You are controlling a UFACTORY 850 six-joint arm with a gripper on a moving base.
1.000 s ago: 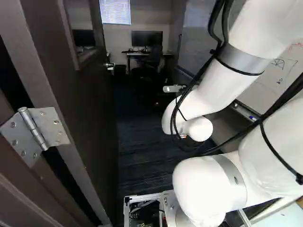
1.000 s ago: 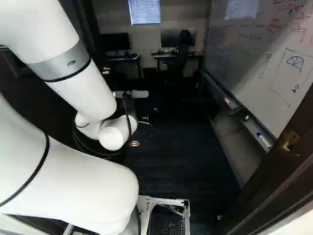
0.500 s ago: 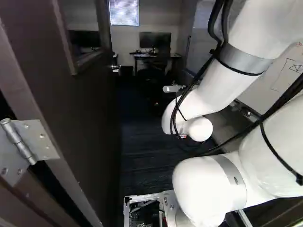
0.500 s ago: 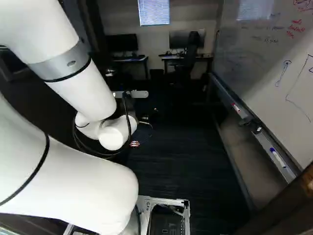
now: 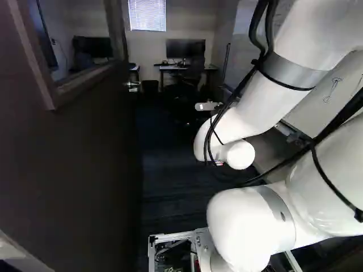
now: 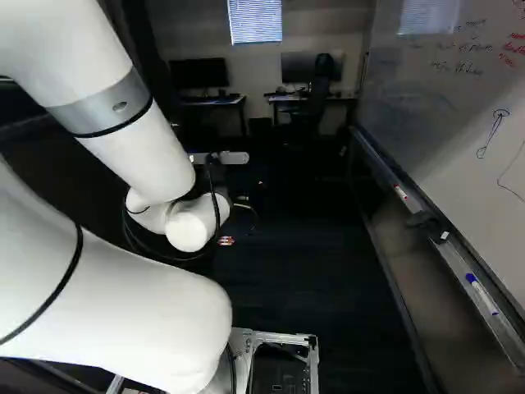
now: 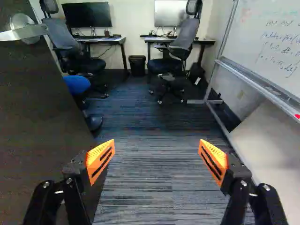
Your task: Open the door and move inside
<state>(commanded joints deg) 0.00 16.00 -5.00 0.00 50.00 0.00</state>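
Orange-padded and spread around nothing, my fingers [image 7: 100, 161] point alongside the whiteboard [image 7: 269, 42], likely free because the door [image 5: 74, 164], open across the floor [image 7: 150, 164] from it, needs no push.

You have two monitors [image 7: 86, 15], two counters [image 7: 101, 40], two high-backed chairs [image 7: 186, 35], one blue seat [image 7: 77, 84], one waste bin [image 7: 137, 66], one whiteboard [image 7: 253, 40], one window blind [image 6: 255, 20], one door [image 5: 74, 170] with one handle [image 5: 133, 85], and at least two markers [image 6: 482, 294] on your whiteboard's one tray [image 6: 457, 264].
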